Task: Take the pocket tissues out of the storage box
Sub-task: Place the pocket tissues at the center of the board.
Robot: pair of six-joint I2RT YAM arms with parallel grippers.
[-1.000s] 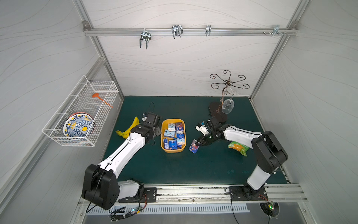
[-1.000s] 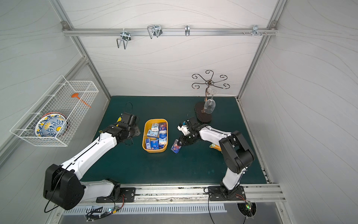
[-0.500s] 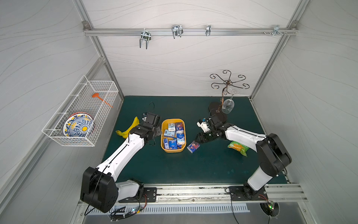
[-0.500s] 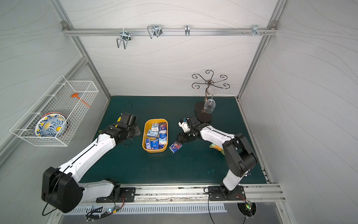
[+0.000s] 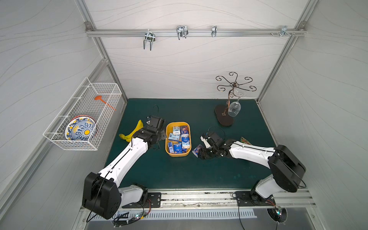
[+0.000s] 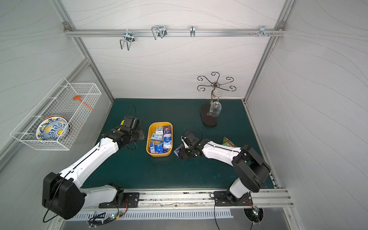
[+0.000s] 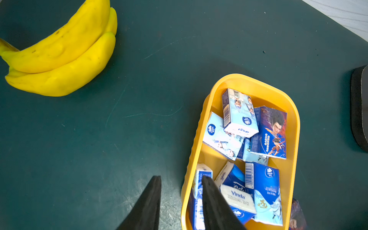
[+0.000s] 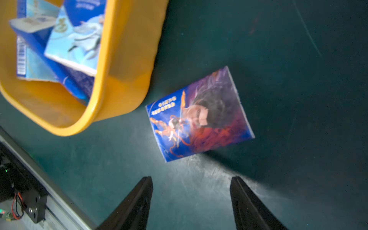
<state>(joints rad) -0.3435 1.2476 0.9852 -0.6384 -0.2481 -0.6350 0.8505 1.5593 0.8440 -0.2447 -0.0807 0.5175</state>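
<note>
The yellow-orange storage box (image 5: 166, 139) (image 6: 147, 139) (image 7: 239, 76) (image 8: 127, 59) sits mid-mat with several blue and white pocket tissues (image 5: 180, 139) (image 6: 162, 139) (image 7: 239, 115) inside. My left gripper (image 5: 162, 137) (image 7: 180, 177) hovers above the box's left wall, fingers apart and holding nothing. One dark blue and purple picture packet (image 5: 197, 149) (image 6: 178, 150) (image 8: 201, 113) lies flat on the mat just right of the box. My right gripper (image 5: 201, 155) (image 8: 191, 178) hovers beside it, open and holding nothing.
A bunch of bananas (image 5: 133, 132) (image 7: 59, 59) lies left of my left wrist. A green snack bag (image 5: 246, 141) peeks out behind my right arm. A metal stand (image 5: 224, 117) with a hanging glass (image 5: 234, 108) is at the back right. A wire basket (image 5: 83, 115) hangs on the left wall.
My right gripper has opened and let go of the dark picture packet, which now lies on the mat beside the box. The left arm has not moved.
</note>
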